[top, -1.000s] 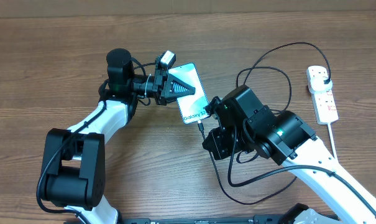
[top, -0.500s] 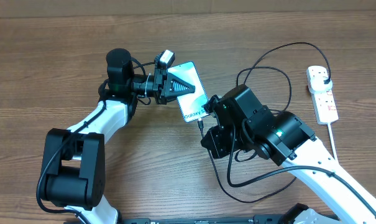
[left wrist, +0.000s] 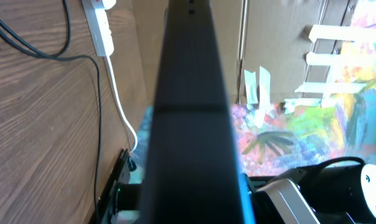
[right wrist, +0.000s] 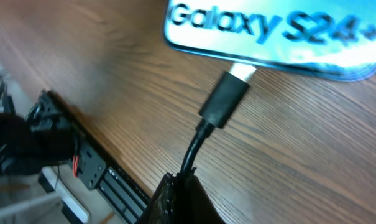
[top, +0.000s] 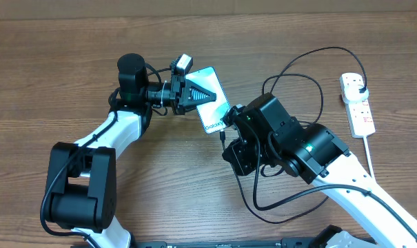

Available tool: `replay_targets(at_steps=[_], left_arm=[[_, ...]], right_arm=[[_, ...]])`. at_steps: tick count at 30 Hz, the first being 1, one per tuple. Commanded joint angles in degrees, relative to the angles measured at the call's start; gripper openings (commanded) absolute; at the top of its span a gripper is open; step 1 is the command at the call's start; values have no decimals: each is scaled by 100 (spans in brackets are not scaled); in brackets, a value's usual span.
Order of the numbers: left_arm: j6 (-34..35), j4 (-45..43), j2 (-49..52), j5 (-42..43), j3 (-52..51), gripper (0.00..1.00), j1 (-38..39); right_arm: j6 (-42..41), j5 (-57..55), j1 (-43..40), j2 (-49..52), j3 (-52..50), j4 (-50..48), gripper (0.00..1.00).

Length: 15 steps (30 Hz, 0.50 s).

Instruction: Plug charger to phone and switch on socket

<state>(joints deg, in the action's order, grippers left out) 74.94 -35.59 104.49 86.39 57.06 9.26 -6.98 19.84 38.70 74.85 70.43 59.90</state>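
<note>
- The right gripper [right wrist: 178, 200] is edging up and left toward the phone [top: 218, 111] compared with a second ago, and the gap at the phone's lower short edge is closing.
- The phone itself is barely shifting, with the left gripper [top: 207, 98] clamping it across its middle, raised and tilted above the table [top: 70, 62].
- The right gripper's fingers are pinching the charger [top: 311, 58] cable just behind its connector [right wrist: 228, 96].
- In the right wrist view the connector's silver tip is meeting the phone's edge just under the "Galaxy S24" lettering, coming in at a slight angle. Silver is still showing, so I'm judging it not fully seated.
- That means the plug-in step is underway, probably needing a straighter final push.
- The socket [top: 358, 103] is lying well apart at the far right, its switch still waiting.
</note>
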Motion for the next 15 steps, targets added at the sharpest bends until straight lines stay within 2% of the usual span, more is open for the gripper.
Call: replay_targets(at_steps=[1,4,15], left_arm=[[-129,-24,9,417,129,4,52],[-127,-24,9,417,129,4,52],[-127,-24,9,420,129,4,52]], right_arm=[[605,293,-39,-44,4,-114,4],[844,140,-42,-44,4,-76,4],[831,-1067,-52,-44,4,-39,4]])
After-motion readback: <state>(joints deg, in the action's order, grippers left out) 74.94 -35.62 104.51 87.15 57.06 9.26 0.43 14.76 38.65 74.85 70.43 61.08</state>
